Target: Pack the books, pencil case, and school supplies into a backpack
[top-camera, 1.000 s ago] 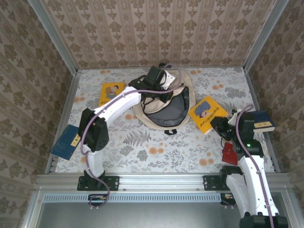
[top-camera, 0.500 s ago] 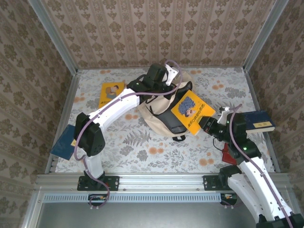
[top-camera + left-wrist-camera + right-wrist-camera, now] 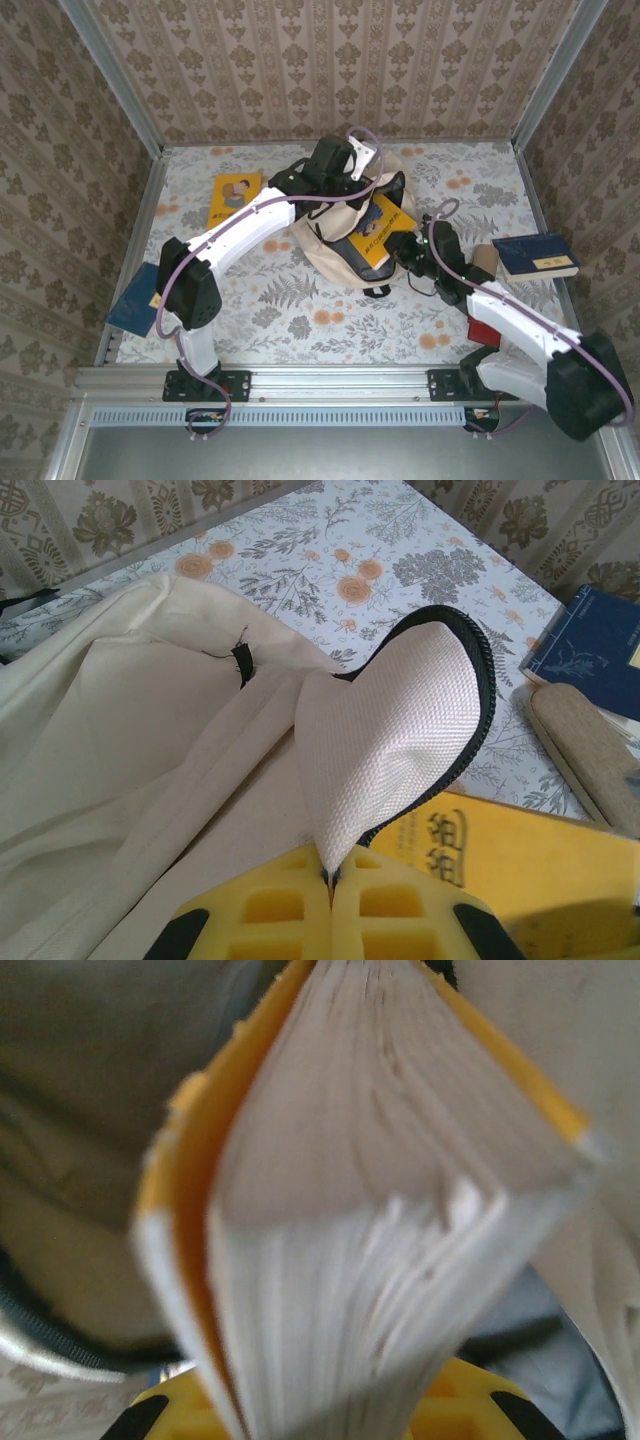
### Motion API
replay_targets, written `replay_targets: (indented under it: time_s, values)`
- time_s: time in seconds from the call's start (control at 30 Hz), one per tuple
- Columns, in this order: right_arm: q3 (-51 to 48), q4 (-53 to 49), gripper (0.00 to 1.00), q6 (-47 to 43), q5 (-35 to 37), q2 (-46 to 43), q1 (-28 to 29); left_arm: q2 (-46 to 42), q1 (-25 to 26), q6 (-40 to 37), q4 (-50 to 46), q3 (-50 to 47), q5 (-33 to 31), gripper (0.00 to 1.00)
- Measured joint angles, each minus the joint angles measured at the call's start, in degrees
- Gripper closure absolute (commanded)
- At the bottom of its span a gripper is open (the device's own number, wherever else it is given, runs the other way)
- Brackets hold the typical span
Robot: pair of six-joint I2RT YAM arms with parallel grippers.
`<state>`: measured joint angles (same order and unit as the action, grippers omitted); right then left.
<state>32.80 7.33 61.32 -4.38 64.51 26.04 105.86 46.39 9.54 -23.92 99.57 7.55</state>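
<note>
- Left claw (image 3: 331, 878): jaws pressed together on the lower edge of the backpack (image 3: 322, 250) flap (image 3: 400, 730). Nothing but the thin fabric sits between the two yellow pads.
- Flap: white mesh lining faces the left wrist camera, with a black zipper band along its rim. It stands lifted off the beige body of the bag.
- Right claw (image 3: 320, 1405): jaws a narrow way apart, clamped on the near edge of a yellow book (image 3: 378, 228). In the right wrist view the page block and yellow cover rise straight out from between the fingers.
- Held yellow book: off the desk (image 3: 300, 300) and tilted, with its far end over the dark mouth of the backpack, under the raised flap. How far it reaches inside cannot be told.
- Backpack: lies mid-desk, toward the back wall, between the two arms.
- Second yellow book (image 3: 235, 195): has a cartoon cover and lies flat on the desk, left of the backpack and apart from it.
- Navy book (image 3: 140, 298): at the left edge of the desk, near the left arm's elbow.
- Another navy book (image 3: 537, 255): at the right side of the desk, with a tan oblong pouch (image 3: 485, 258) just beside it.
- Red square item (image 3: 483, 328): on the desk close to the right arm, partly covered by it.
</note>
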Motion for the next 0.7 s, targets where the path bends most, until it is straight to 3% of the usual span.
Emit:
replay_targets:
  time_s: [0.17, 0.7]
  values:
    - [3.15, 9.03, 0.92, 4.7, 5.81, 10.16, 3.63, -0.72, 0.11, 0.76, -0.02, -0.87, -0.63, 1.0]
    - [16.7, 26.49, 0.91, 15.23, 19.26, 38.29, 6.16, -3.52, -1.6, 2.91, -0.02, -2.21, -1.36, 1.0]
